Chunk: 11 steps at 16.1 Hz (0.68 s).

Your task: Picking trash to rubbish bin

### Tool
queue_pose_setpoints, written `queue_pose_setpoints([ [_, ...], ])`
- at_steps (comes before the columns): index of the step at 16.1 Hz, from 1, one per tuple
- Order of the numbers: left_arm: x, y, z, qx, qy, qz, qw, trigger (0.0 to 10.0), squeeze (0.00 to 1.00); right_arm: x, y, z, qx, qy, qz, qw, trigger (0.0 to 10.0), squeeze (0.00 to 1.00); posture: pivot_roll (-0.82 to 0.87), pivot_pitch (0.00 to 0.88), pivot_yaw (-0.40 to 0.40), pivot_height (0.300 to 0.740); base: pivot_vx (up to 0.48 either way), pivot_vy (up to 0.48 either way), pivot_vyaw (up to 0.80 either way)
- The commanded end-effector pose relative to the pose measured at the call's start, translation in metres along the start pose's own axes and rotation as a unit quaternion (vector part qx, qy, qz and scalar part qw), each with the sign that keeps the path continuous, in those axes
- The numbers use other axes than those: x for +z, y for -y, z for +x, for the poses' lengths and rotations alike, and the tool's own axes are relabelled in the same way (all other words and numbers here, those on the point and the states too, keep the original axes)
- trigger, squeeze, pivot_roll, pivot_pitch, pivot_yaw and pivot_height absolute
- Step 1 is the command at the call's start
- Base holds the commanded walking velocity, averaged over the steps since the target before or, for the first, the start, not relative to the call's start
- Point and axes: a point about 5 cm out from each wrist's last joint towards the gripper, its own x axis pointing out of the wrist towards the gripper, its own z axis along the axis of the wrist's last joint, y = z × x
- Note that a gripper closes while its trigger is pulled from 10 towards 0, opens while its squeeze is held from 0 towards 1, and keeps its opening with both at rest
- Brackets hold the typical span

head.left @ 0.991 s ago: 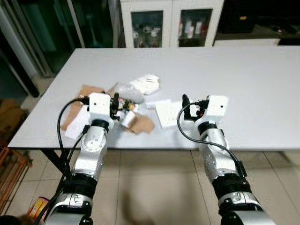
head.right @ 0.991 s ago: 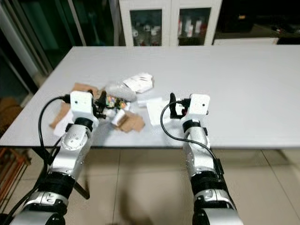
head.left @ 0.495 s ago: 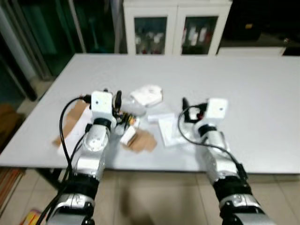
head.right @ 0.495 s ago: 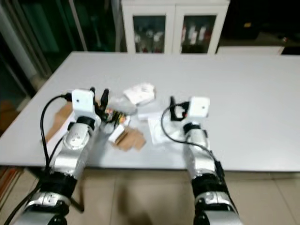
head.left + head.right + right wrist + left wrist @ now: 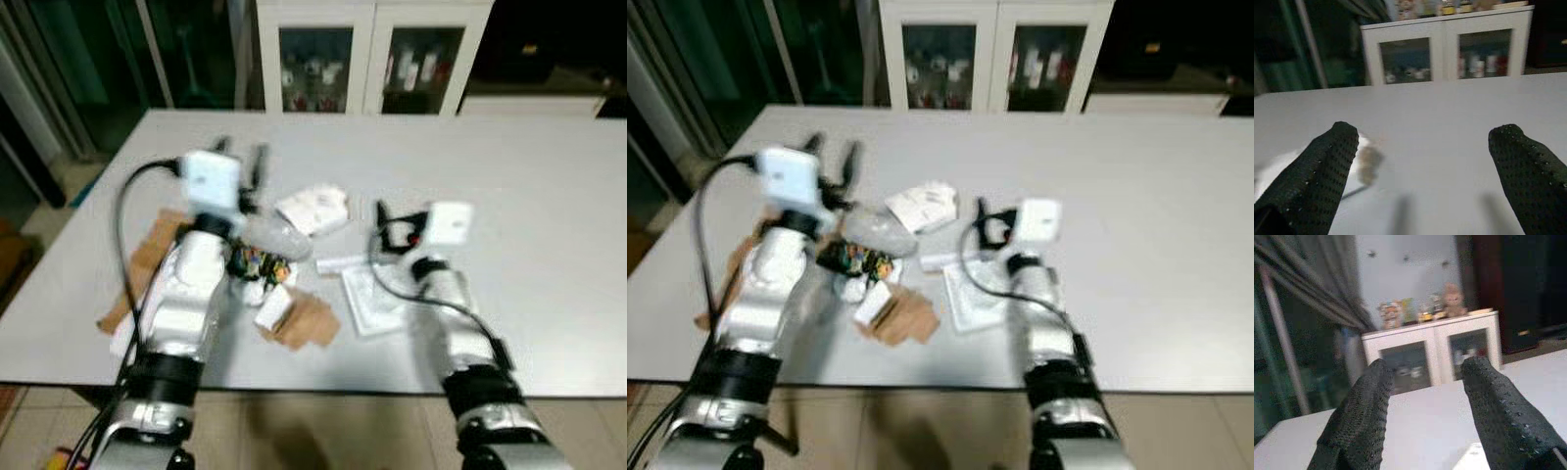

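A heap of trash lies on the grey table [image 5: 549, 196]: crumpled white paper [image 5: 313, 209], a clear plastic bag [image 5: 274, 236], a colourful wrapper [image 5: 255, 262], a small white box [image 5: 272, 305], a torn brown cardboard piece [image 5: 308, 322] and a flat clear packet [image 5: 372, 299]. My left gripper [image 5: 241, 157] is raised above the heap's left side, open and empty, with its fingers [image 5: 1359, 421] pointing at the cabinet. Just right of the heap, my right gripper [image 5: 391, 219] hovers low over the packet, open wide with nothing between its fingers [image 5: 1317, 171].
Larger brown cardboard sheets [image 5: 145, 262] lie at the table's left edge, beside my left arm. A white glass-door cabinet [image 5: 372, 59] stands behind the table. Tiled floor [image 5: 323, 431] shows below the near table edge.
My left arm has lifted, carrying its open gripper from low over the table to above the heap. The camera has shifted, bringing the heap closer. The right gripper has moved forward at about the same height.
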Motion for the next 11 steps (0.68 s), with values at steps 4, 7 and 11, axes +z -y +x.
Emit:
queue_pose_setpoints([
  [4,0.0019,-0.0001,-0.0002,-0.026,-0.006,-0.001,1.000,10.0,1.00,-0.0021,-0.0107,0.0009,0.014,-0.005,0.005,1.000,10.0,0.00,0.05,0.000,0.014,0.740,0.000,0.000,0.00],
  [7,0.0049,0.0012,0.0008,-0.038,-0.007,0.007,0.999,10.0,1.00,-0.0036,-0.0102,0.0004,0.014,-0.007,0.004,1.000,10.0,0.00,0.06,0.000,0.016,0.740,0.000,0.000,0.00],
  [11,0.0014,0.0029,0.0001,-0.053,-0.016,0.007,0.998,10.0,1.00,-0.0049,-0.0114,0.0005,0.014,-0.009,0.005,1.000,10.0,0.00,0.06,0.000,0.022,0.740,0.000,0.000,0.00],
])
